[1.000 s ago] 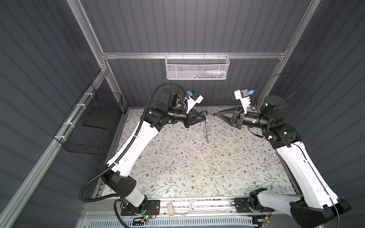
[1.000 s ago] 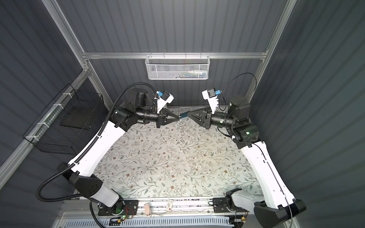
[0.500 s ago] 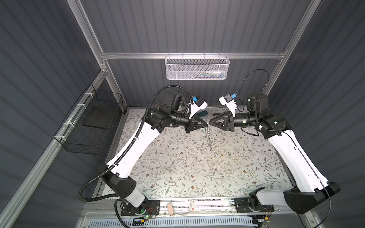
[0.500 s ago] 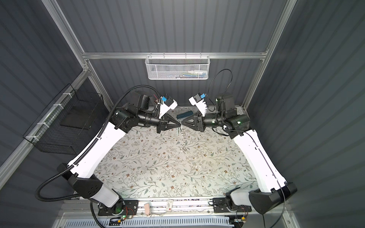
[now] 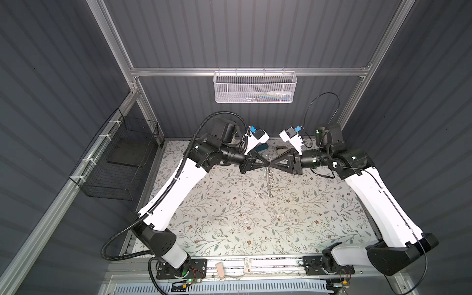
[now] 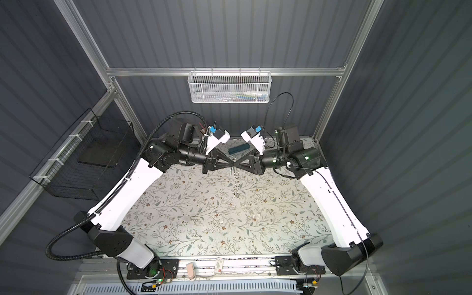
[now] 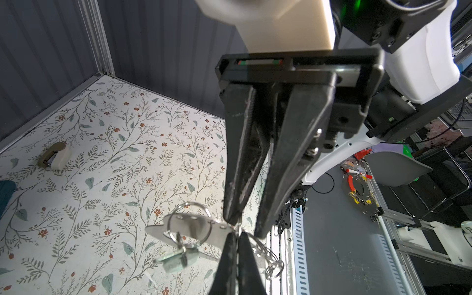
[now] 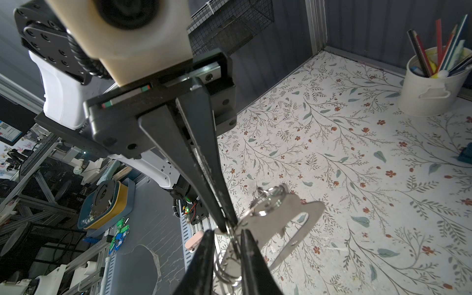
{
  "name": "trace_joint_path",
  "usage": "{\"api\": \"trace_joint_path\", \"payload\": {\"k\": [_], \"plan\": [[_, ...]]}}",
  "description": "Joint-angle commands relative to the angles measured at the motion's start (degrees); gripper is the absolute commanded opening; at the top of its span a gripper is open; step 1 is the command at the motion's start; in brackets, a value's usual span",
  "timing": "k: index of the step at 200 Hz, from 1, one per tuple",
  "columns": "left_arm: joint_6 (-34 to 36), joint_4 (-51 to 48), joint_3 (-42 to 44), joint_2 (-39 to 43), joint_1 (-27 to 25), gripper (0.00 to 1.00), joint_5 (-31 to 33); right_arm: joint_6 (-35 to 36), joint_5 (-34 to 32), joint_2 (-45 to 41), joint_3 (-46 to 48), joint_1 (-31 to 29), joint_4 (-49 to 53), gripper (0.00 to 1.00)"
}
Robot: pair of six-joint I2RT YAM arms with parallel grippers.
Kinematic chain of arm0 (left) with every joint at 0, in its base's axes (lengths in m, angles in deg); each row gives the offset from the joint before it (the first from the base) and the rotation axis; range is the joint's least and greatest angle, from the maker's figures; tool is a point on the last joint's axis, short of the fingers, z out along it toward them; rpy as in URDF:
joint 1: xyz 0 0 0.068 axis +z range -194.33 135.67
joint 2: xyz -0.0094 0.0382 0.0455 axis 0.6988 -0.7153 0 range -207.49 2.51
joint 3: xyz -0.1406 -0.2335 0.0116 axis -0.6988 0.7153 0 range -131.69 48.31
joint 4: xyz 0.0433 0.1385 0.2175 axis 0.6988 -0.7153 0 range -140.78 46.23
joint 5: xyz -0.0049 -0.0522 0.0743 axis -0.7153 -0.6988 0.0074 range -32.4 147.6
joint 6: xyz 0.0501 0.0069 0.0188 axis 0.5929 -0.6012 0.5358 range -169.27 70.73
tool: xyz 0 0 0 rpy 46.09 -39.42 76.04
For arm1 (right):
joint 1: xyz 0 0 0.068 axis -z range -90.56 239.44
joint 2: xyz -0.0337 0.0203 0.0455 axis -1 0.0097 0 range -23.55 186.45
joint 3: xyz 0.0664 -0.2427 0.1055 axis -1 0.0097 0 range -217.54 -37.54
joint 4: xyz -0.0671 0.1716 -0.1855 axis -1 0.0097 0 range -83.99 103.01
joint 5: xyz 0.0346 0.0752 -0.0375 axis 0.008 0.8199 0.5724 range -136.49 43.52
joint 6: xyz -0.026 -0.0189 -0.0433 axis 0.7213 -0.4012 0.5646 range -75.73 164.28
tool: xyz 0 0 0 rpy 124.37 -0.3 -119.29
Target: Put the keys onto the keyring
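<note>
The keyring (image 7: 194, 227), a flat metal plate with split rings, hangs in the air over the back middle of the floral mat. My left gripper (image 7: 237, 233) is shut on the plate's edge by a split ring. One key with a pale mint tag (image 7: 176, 260) dangles from a ring under the plate. My right gripper (image 8: 227, 231) meets the left one tip to tip. Its jaws stand apart on either side of loose split rings at the plate (image 8: 281, 217). In both top views the two grippers (image 5: 267, 163) (image 6: 237, 164) touch noses, with the rings (image 5: 269, 178) hanging below.
A dark-teal case (image 6: 238, 149) and an olive-and-cream object (image 7: 55, 155) lie on the mat behind the grippers. A white cup of pencils (image 8: 431, 84) stands by the back wall. A white mesh basket (image 5: 255, 86) hangs on the back wall, and a black wire basket (image 5: 120, 158) on the left wall.
My right arm has swung left until its tips meet the left gripper, and its jaws have narrowed around the split rings. The left gripper has kept hold of the keyring.
</note>
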Motion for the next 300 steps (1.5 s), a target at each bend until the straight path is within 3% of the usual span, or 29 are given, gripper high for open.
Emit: {"api": "trace_joint_path", "payload": {"k": [1, 71, 98, 111, 132, 162, 206, 259, 300], "plan": [[0.5, -0.4, -0.7, 0.4, -0.5, 0.00, -1.3, 0.8, 1.0, 0.0, -1.6, -0.8, 0.5, 0.18], [0.1, -0.4, -0.6, 0.1, -0.7, 0.00, -1.3, 0.7, 0.7, -0.2, -1.1, -1.4, 0.0, 0.00], [-0.3, 0.1, -0.4, 0.1, -0.8, 0.00, -1.1, -0.3, 0.1, -1.1, 0.2, -1.6, -2.1, 0.00], [-1.6, 1.1, -0.5, 0.3, -0.7, 0.23, -0.8, -1.0, -0.7, -2.0, 1.6, -1.6, -4.2, 0.00], [-4.4, 2.2, -2.2, 0.3, -0.6, 0.38, 0.8, -3.5, -2.7, -4.4, 5.3, -1.5, -10.0, 0.00], [-14.1, 14.2, 1.9, 3.8, 1.7, 0.44, 1.5, -10.1, -5.5, -8.5, 12.4, -1.1, -23.7, 0.00], [-42.3, 48.3, 13.8, 7.4, 8.6, 0.46, -7.9, -17.4, -11.6, -12.3, 19.7, -0.9, -42.6, 0.00], [-46.8, 51.4, 13.9, 6.0, 8.6, 0.43, -7.0, -23.8, -16.4, -12.9, 23.4, -0.4, -57.9, 0.00], [-51.4, 53.6, 13.6, 3.7, 8.5, 0.40, -7.9, -27.9, -15.2, -10.5, 22.3, -0.3, -63.5, 0.00]]}}
